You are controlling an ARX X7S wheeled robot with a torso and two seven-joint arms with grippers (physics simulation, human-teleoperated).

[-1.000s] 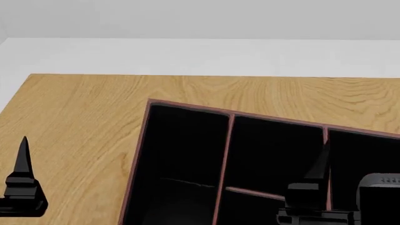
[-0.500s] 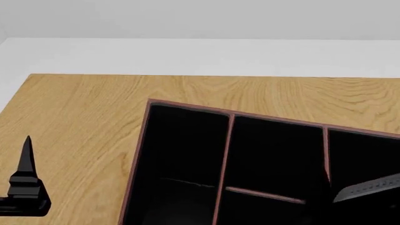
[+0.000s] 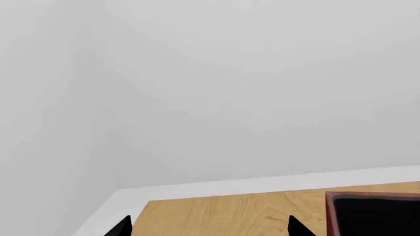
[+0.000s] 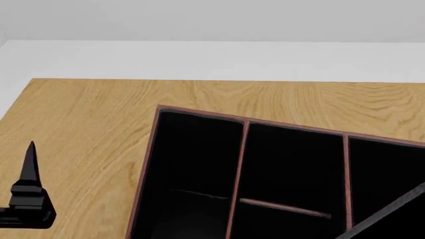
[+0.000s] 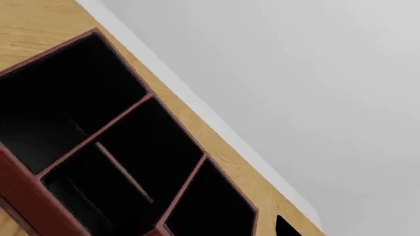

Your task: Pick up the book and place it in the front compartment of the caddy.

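The caddy [image 4: 247,130] is a reddish-brown box with black-lined compartments and fills the lower right of the head view. It also shows in the right wrist view [image 5: 19,182] and as a corner in the left wrist view [image 3: 331,211]. The book is out of view in every frame. My left gripper [image 3: 210,232] is open and empty over bare table left of the caddy; one finger [image 4: 30,164] shows in the head view. My right gripper [image 5: 210,234] hangs above the caddy. One fingertip [image 5: 285,228] shows far off centre, so it looks open and empty.
The wooden table [image 4: 99,119] has its far edge and left corner close behind the caddy, with white floor beyond. A grey part of my right arm [image 4: 391,214] crosses the head view's bottom right corner over the caddy.
My right gripper has drawn back down and to the right out of the head view, leaving only a grey arm part. My left gripper has crept slightly up and right.
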